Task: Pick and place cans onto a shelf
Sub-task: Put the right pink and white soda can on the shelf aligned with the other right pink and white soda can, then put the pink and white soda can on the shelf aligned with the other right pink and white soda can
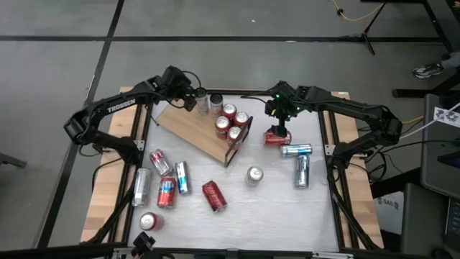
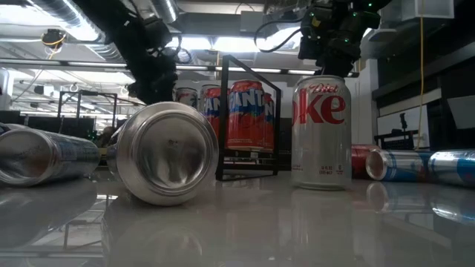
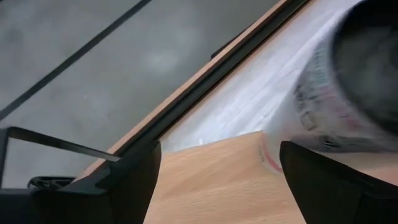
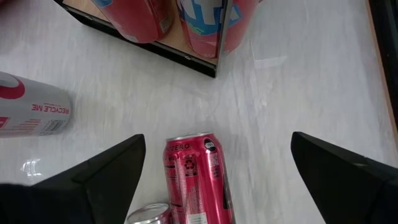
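— Where are the cans?

— Four red ones stand on the shelf (image 1: 198, 126), bunched at its black-framed right end (image 1: 231, 124). Two more stand on it, at its far edge (image 1: 208, 101). The rest are scattered on the table (image 1: 287, 208): several lying at the near left (image 1: 162, 183), a silver one upright in the middle (image 1: 254, 175), three lying at the right (image 1: 299, 162).

— And the arms?

— The right gripper (image 1: 280, 128) hangs over a red can (image 4: 193, 177) lying just right of the shelf, jaws wide, the can below them and not gripped. The left gripper (image 1: 188, 99) is at the shelf's far corner beside a pale can (image 3: 323, 99), jaws wide, holding nothing.
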Tool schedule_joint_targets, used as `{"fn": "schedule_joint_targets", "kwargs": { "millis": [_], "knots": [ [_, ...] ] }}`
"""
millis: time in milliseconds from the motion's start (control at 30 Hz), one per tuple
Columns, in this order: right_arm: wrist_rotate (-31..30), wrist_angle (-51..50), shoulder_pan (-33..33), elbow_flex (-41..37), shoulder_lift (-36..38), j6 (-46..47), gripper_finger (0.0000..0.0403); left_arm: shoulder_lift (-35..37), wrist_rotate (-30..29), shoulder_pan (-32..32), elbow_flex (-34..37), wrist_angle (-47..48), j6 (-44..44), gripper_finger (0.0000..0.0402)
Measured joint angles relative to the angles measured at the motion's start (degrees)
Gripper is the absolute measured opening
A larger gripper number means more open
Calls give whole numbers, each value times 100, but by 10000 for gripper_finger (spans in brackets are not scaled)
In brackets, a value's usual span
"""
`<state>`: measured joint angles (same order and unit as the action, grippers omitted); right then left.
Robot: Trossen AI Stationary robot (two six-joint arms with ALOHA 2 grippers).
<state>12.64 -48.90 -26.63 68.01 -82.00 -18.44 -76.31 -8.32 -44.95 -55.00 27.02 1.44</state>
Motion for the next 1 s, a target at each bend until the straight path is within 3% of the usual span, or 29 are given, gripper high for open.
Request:
{"fn": "schedule_joint_targets", "kwargs": {
  "millis": [267, 667, 1000],
  "knots": [
    [0, 0, 0, 0, 0, -2, 390, -326, 331, -2, 0, -263, -133, 322],
    [2, 0, 0, 0, 0, -2, 390, -347, 319, 4, 0, -462, -91, 322],
    [0, 0, -2, 0, 0, -2, 390, 293, 140, -5, 0, -59, 127, 322]
  ]
}}
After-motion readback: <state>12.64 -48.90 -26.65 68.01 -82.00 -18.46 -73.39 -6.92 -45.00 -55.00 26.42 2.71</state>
